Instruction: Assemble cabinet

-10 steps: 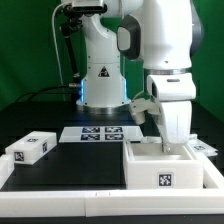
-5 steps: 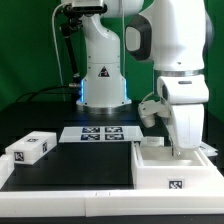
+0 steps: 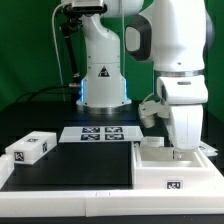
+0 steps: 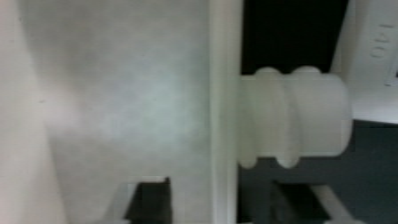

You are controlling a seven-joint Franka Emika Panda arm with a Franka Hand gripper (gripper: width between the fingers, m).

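Note:
The white cabinet body [image 3: 165,172], an open box with a tag on its front, lies at the exterior view's right front. My gripper [image 3: 186,150] reaches down into it from above, its fingertips showing just below the wrist housing. In the wrist view the dark fingers [image 4: 150,203] stand on either side of a thin white wall [image 4: 221,100] of the cabinet, and my gripper [image 4: 222,202] is part open around that wall. A ribbed white knob [image 4: 295,115] sticks out from the wall's side. A small white tagged block [image 3: 30,148] lies apart at the exterior view's left.
The marker board [image 3: 97,133] lies flat on the black table behind the middle. The robot's base [image 3: 103,75] stands behind it. A white border [image 3: 60,205] runs along the table's front edge.
Over the last second the arm shifted toward the exterior view's right and the cabinet body moved with it, right and toward the front. In the last half second almost nothing moved.

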